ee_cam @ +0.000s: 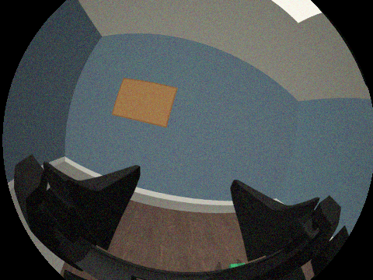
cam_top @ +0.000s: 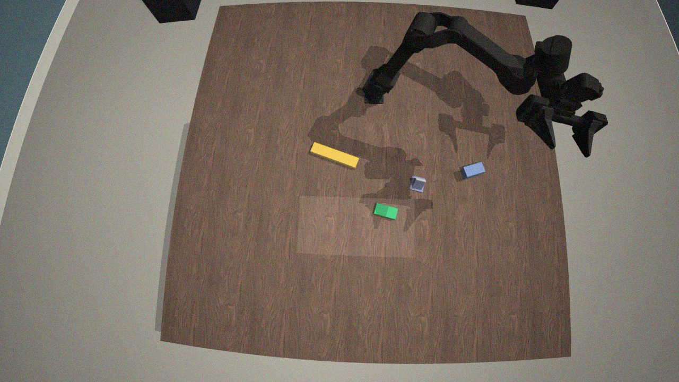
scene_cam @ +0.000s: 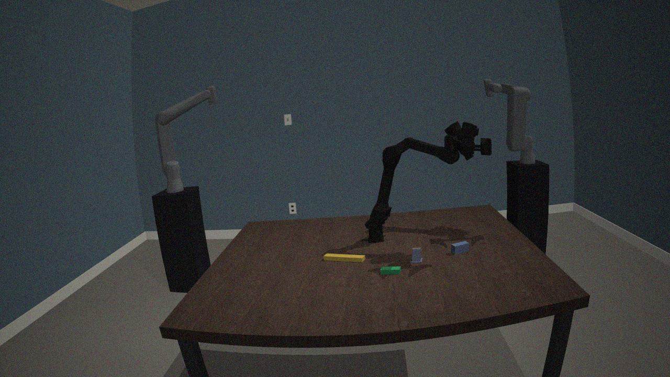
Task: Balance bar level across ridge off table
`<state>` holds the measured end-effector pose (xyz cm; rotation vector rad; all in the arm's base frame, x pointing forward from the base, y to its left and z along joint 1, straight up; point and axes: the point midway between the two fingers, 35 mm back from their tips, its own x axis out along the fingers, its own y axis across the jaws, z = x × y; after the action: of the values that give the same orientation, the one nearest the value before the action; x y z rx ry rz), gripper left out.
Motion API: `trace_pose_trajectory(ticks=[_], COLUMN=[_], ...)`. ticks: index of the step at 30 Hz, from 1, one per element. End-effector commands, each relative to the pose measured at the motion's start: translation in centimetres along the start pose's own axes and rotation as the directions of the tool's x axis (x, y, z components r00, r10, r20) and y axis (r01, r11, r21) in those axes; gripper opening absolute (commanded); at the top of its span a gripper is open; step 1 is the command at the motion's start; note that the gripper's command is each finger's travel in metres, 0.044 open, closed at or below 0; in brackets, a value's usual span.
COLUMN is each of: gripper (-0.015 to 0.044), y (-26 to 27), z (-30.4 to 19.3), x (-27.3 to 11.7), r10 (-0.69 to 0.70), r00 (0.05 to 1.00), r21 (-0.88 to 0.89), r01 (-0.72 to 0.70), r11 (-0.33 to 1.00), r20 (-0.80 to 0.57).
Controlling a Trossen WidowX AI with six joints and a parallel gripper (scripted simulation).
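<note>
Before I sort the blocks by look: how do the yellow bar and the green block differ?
The yellow bar is long; the green block is much shorter. The bar is one yellow, and the block is one green on top. Both lie flat on the table.

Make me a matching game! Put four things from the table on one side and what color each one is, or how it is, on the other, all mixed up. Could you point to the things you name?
1. long bar [cam_top: 334, 155] [scene_cam: 344, 257]
2. small block near the see-through patch's edge [cam_top: 385, 211] [scene_cam: 390, 270]
3. block farthest from the long bar [cam_top: 473, 170] [scene_cam: 459, 247]
4. tool [cam_top: 569, 150] [scene_cam: 486, 146] [ee_cam: 186, 180]

A. green
B. open, up in the air
C. yellow
D. blue

Right pairs: 1-C, 2-A, 3-D, 4-B
</note>
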<state>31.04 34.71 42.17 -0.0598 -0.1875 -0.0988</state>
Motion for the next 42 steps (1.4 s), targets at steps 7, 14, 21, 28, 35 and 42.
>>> trace_pose_trajectory(ticks=[7,14,21,28,35,42], gripper=[0.0315,0.0315,0.0315,0.0315,0.0315,0.0315], y=[-1.5,-3.6,-5.9,-8.9,-12.3,-16.2], z=[-1.3,-3.4,-5.9,-8.7,-11.8,-15.0], x=[2.8,6.0,8.8,11.2,13.0,14.1], r10=[-0.011,-0.015,-0.014,-0.026,-0.047,-0.078], r00=[1.000,0.999,0.995,0.985,0.962,0.923], r21=[-0.166,-0.368,-0.544,-0.683,-0.781,-0.831], r01=[0.009,-0.002,-0.041,-0.101,-0.189,-0.300], r11=[0.986,0.930,0.838,0.723,0.595,0.469], r20=[-0.012,-0.044,-0.097,-0.173,-0.269,-0.377])
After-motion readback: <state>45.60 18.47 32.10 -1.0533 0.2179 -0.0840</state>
